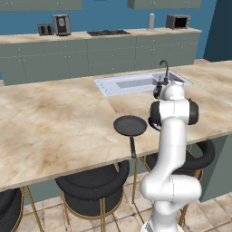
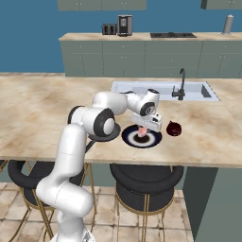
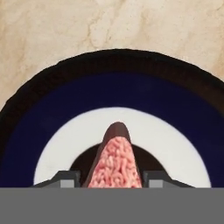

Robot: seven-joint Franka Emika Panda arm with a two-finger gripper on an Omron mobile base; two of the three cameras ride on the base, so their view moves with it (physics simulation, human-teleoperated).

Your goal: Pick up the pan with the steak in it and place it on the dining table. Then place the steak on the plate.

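Gripper (image 2: pixel 142 128) hangs straight above the plate (image 2: pixel 142 137), its jaws partly closed on the steak (image 3: pixel 116 162), which stands on edge between the two finger tips (image 3: pixel 65 179) and points down at the plate's dark centre. From the right base view the pinkish slab shows just under the hand, close over the plate; whether its lower edge already touches the plate I cannot tell from these views.

On the dining table (image 1: pixel 54 122) the plate sits near the front edge, short of the sink (image 2: pixel 160 88) and its tap (image 2: pixel 181 85). A small dark-red rounded object (image 2: pixel 174 128) lies just beside the plate on the tap side. The pan (image 1: pixel 130 125) rests on the same top near the front edge, empty, its thin handle (image 1: pixel 132 147) reaching toward and slightly over that edge; so the first part of the task looks done, and the second is nearly so.

As for handling, the steak is likely light and soft, a limp slab that would sag if held by one end. The hold across its thin faces, near the upper end, seems sound: it hangs straight. Its surface is probably a little slippery, so a firm but not crushing squeeze suits it. Let go low over the centre, it should flop flat without bouncing off the rim.
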